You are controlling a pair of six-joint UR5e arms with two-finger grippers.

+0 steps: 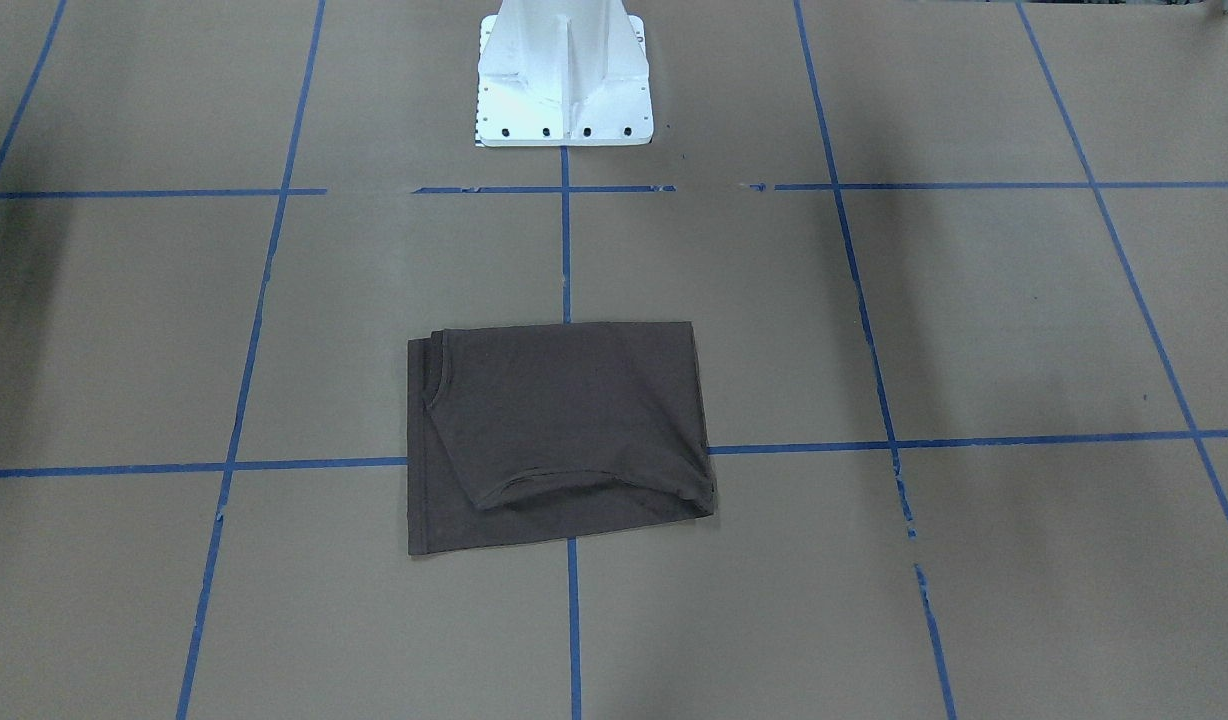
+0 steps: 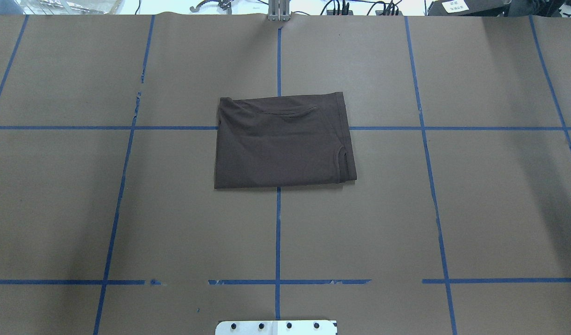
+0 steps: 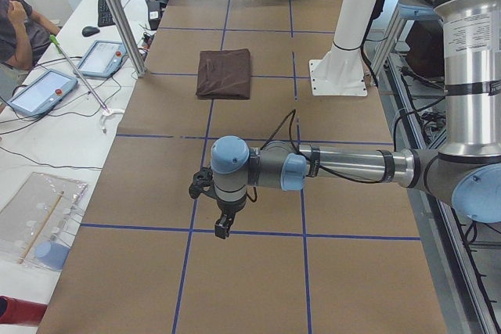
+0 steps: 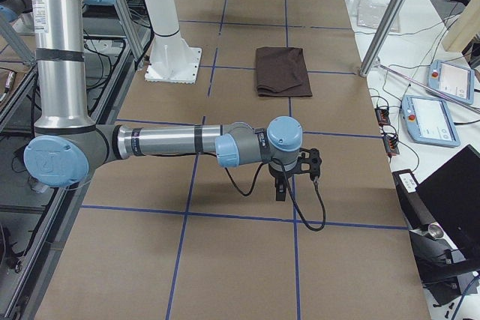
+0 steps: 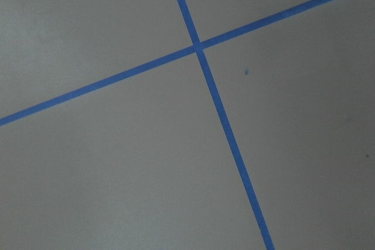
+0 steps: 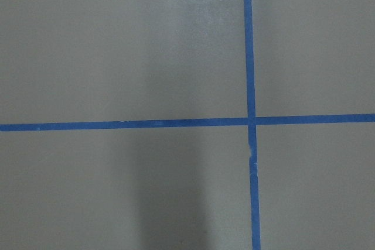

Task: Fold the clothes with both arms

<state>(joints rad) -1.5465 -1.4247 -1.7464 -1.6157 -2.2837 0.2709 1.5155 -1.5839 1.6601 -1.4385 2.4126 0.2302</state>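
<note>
The dark brown T-shirt [image 2: 283, 142] lies folded into a flat rectangle at the centre of the overhead frame, on the paper-covered desk [image 2: 81, 209], over a crossing of blue tape lines [image 2: 278, 60]. The left arm [image 3: 344, 166] stretches across the lower middle of the left side view and the right arm [image 4: 165, 142] across the middle of the right side view, both well apart from the shirt. From these 2 views I cannot tell whether the left claw [image 3: 223, 226] or the right claw [image 4: 280, 189] is clenched or released.
</note>
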